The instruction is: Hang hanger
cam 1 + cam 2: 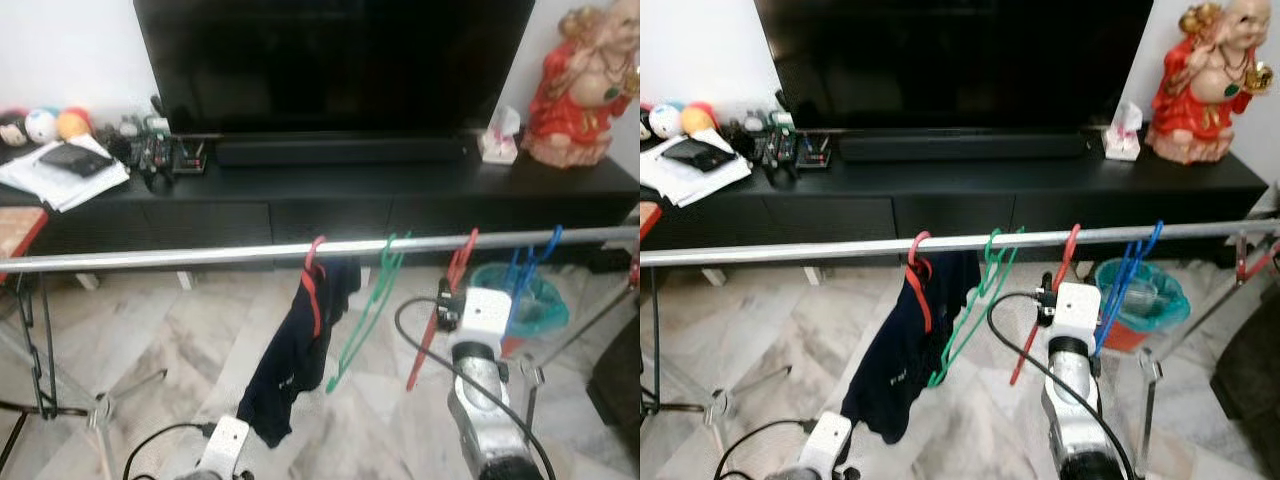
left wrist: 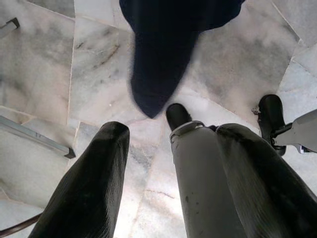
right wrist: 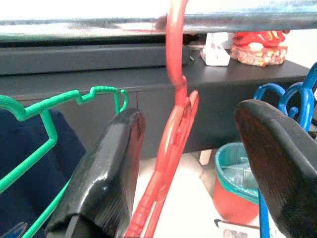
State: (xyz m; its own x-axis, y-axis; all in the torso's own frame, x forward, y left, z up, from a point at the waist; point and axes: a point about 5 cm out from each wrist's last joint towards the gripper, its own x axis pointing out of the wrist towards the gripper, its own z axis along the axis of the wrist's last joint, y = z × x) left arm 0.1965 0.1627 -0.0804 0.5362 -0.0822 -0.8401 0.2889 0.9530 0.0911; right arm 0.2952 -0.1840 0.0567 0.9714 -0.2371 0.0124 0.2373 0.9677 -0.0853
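A silver rail (image 1: 200, 255) crosses the room in front of me. On it hang a red hanger (image 1: 314, 262) carrying a dark navy garment (image 1: 295, 350), an empty green hanger (image 1: 370, 310), an empty red hanger (image 1: 457, 268) and blue hangers (image 1: 527, 268). My right arm (image 1: 485, 315) is raised just below the rail. In the right wrist view my right gripper (image 3: 190, 116) is open, and the empty red hanger (image 3: 173, 129), slightly blurred, hangs between its fingers without touching either. My left gripper (image 2: 173, 131) is open and held low, pointing at the floor under the garment's hem (image 2: 158, 74).
Behind the rail a long black TV cabinet (image 1: 330, 190) holds a large TV (image 1: 330, 60), a red statue (image 1: 580, 90), a tissue box (image 1: 498, 140) and papers (image 1: 60, 175). A teal-lined bin (image 1: 540, 295) sits beyond the blue hangers. Rack legs (image 1: 100, 410) stand on the marble floor at left.
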